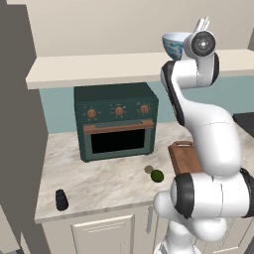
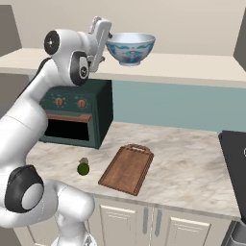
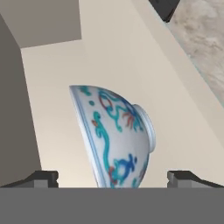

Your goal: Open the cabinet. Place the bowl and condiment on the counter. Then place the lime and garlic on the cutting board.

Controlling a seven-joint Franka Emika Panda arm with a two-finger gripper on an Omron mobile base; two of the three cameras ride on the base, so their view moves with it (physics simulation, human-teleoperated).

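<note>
still-shelved bowl (image 2: 130, 48), open claw (image 2: 106, 36) beside

The white arm rears up from its base, elbow bent, wrist raised high and turned sideways. Its gripper (image 2: 106, 34) points level, jaws spread wide, with the two dark fingertips (image 3: 43, 177) standing far apart and gripping nothing.

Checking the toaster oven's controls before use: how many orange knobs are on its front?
3, in a row across the toaster oven front above its door: left knob, middle knob, right knob. None looks hidden.
</note>
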